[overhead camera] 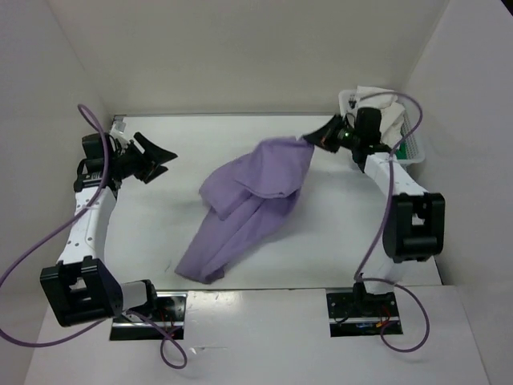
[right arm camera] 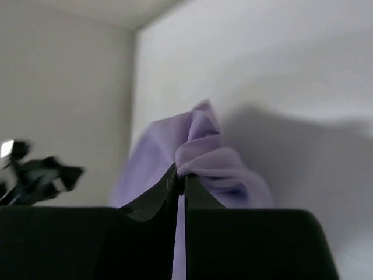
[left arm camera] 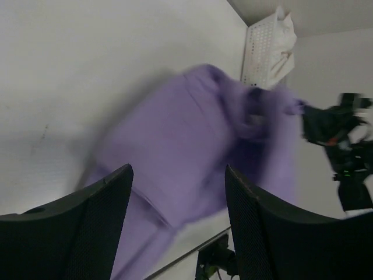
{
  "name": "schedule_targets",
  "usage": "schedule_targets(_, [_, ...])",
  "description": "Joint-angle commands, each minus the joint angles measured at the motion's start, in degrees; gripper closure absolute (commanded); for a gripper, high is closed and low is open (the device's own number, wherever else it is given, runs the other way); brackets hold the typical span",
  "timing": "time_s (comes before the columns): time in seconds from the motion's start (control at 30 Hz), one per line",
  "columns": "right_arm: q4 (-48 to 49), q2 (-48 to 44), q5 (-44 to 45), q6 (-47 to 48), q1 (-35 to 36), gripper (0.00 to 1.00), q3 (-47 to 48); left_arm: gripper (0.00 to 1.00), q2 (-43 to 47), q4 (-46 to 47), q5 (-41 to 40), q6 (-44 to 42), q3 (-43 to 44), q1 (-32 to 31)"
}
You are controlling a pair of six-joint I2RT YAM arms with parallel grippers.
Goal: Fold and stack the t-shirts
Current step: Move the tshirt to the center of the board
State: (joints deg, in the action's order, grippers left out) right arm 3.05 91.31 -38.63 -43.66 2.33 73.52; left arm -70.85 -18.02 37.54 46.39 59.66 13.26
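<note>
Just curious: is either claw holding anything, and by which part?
The right claw pinches the purple t-shirt by a bunched edge; the left claw holds nothing.

The t-shirt (overhead camera: 248, 200) was plain lavender purple with no print, darker in its folds. The table (overhead camera: 152, 233) under it was plain white, and the walls (overhead camera: 240, 56) were off-white. The left arm (overhead camera: 88, 224) and right arm (overhead camera: 401, 180) were white with black joints. The left gripper (overhead camera: 164, 162) and right gripper (overhead camera: 311, 140) were black, and their fingers (left arm camera: 262, 233) had a fine mesh texture. The cables (overhead camera: 375, 237) were purple. A small green light (overhead camera: 346, 136) glowed on the right wrist. The basket (overhead camera: 414, 156) was white with a grid of small holes. It showed a cream-white cloth (overhead camera: 385, 104) and a sliver of bright green cloth (overhead camera: 398, 149).
</note>
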Motion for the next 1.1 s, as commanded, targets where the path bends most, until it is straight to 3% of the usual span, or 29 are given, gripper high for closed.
schedule_targets(0.0, [-0.99,2.80,7.75,2.34,-2.67,0.92,-2.33,0.28,-2.09,-3.15,-4.92,-3.67,5.64,0.81])
schedule_targets(0.03, [-7.47,3.43,14.13,3.57,-2.68,0.79,-1.37,0.28,-2.10,-4.64,-6.15,-5.42,5.64,-0.06])
schedule_targets(0.1, [-11.03,3.44,18.05,5.07,-2.68,0.62,0.40,0.28,-2.10,-6.23,-12.29,-7.18,5.64,-2.17])
schedule_targets(0.13, [-12.00,2.57,20.07,5.60,-2.68,0.48,0.40,0.28,-1.40,-7.89,-13.97,-8.06,4.51,-3.23])
schedule_targets(0.23, [-16.92,-1.37,26.38,8.06,-0.06,0.39,0.40,0.26,-0.08,-12.10,-17.32,-10.09,0.48,-7.18])
schedule_targets(0.3, [-20.53,-2.71,29.74,10.69,2.93,0.42,0.40,0.24,-0.08,-14.14,-17.85,-10.70,-2.25,-7.72])
schedule_targets(0.43, [-25.37,-0.80,36.06,13.95,16.46,0.87,0.40,0.24,1.68,-17.22,-18.47,-9.83,-9.89,-9.65])
schedule_targets(0.5, [-26.16,2.10,36.79,15.70,20.85,0.94,0.40,0.24,2.20,-17.22,-18.47,-8.26,-11.92,-10.18])
schedule_targets(0.63, [-29.59,13.09,40.64,17.56,31.41,0.88,8.03,0.24,2.21,-17.22,-18.39,-5.70,-14.04,-10.80])
schedule_targets(0.67, [-29.59,14.50,42.31,17.56,32.55,0.73,9.09,0.24,2.21,-17.22,-18.38,-5.18,-15.00,-10.80])
schedule_targets(0.7, [-29.59,15.90,43.11,17.56,33.43,0.66,10.15,0.24,1.68,-16.53,-17.51,-3.95,-15.71,-10.80])
schedule_targets(0.8, [-28.98,21.35,43.98,18.08,36.16,0.55,15.58,0.24,1.68,-14.60,-18.98,-1.49,-19.39,-10.80])
schedule_targets(1.07, [-30.04,28.49,51.99,18.70,38.63,0.51,19.56,0.32,-5.16,-7.39,-21.36,0.81,-22.48,-10.80])
